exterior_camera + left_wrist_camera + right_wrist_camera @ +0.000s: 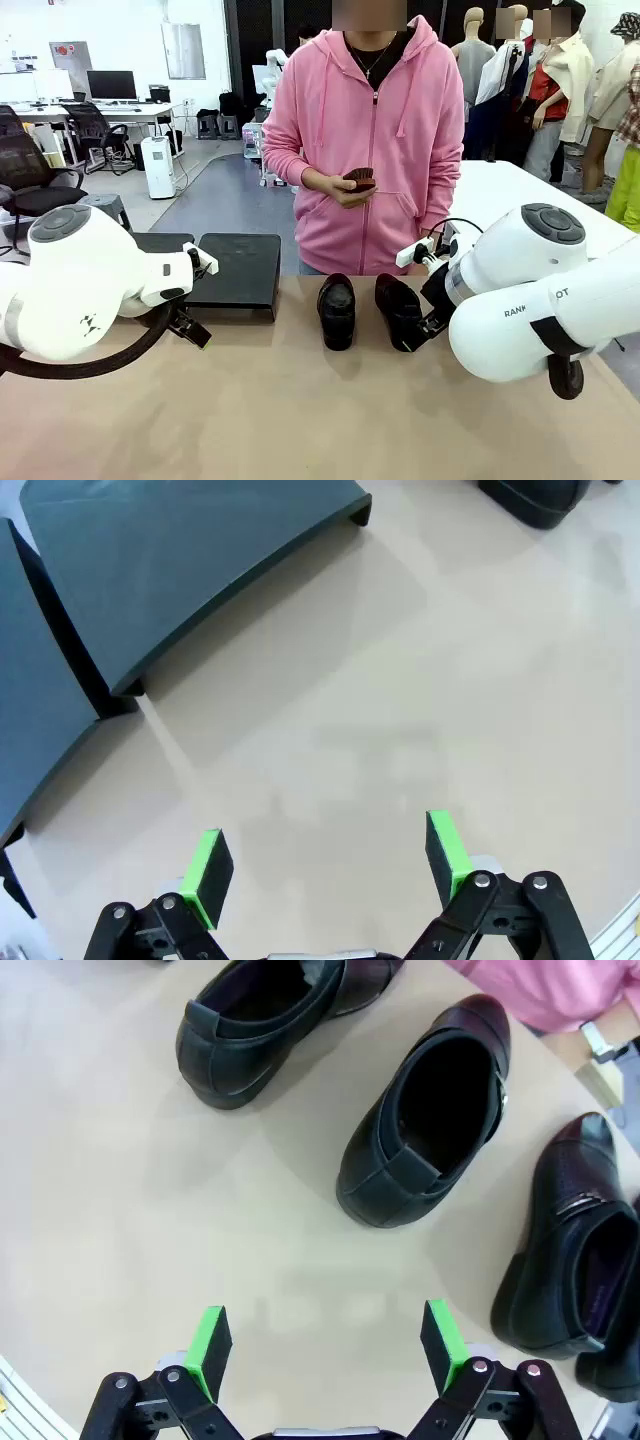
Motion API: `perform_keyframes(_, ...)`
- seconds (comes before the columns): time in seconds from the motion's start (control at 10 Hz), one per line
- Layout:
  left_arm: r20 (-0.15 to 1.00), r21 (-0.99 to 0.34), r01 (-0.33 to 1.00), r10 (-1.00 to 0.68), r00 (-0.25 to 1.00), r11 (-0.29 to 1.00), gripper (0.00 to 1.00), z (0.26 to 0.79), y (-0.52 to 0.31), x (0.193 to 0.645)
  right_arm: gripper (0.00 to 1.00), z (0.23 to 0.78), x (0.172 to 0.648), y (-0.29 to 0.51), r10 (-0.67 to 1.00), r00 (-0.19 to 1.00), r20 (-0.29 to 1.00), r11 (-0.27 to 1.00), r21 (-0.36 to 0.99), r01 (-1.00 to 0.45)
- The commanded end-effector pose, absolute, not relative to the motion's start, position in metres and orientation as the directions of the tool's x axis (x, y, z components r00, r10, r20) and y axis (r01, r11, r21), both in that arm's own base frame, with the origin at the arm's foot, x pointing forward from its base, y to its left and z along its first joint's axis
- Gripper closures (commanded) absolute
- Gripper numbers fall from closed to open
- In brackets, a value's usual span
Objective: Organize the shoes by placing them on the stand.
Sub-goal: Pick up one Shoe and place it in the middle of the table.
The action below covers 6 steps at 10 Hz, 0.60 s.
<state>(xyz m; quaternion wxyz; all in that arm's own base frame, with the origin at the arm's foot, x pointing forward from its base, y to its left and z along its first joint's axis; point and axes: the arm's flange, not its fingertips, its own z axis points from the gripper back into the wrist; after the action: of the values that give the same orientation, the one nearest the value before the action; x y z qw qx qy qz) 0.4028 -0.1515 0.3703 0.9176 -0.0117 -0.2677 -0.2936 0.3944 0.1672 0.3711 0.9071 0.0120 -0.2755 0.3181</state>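
Two black glossy shoes (336, 310) (400, 312) stand side by side on the tan table, toes toward the person. In the right wrist view four shoes show: one far left (262, 1022), one in the middle (425, 1110), two at the right (568, 1235). My right gripper (325, 1345) hangs open over bare table just short of the middle shoe. The stand's two black platforms (238, 272) (158, 242) sit at the back left. My left gripper (327, 865) is open above bare table, close to the platforms (180, 560) (40, 710), with nothing between its green pads (210, 875).
A person in a pink hoodie (365, 130) stands at the far side, holding a small dark object (359, 180) in one hand. The tan table (300, 420) stretches bare toward me. A shoe's edge (535, 500) shows at the top of the left wrist view.
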Motion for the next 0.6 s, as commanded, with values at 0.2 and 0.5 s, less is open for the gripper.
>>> perform_keyframes(0.2,0.499,0.136,0.545,-0.532,0.684,0.827,0.0,0.3705,-0.1515,0.4028,0.0,0.3711,0.3944,0.1672,0.571,0.646,0.507,0.797,-0.154,-0.584)
perform_keyframes(0.5,0.499,0.136,0.545,-0.532,0.684,0.827,0.0,0.3705,-0.1515,0.4028,0.0,0.3711,0.3944,0.1672,0.571,0.646,0.507,0.797,-0.154,-0.584)
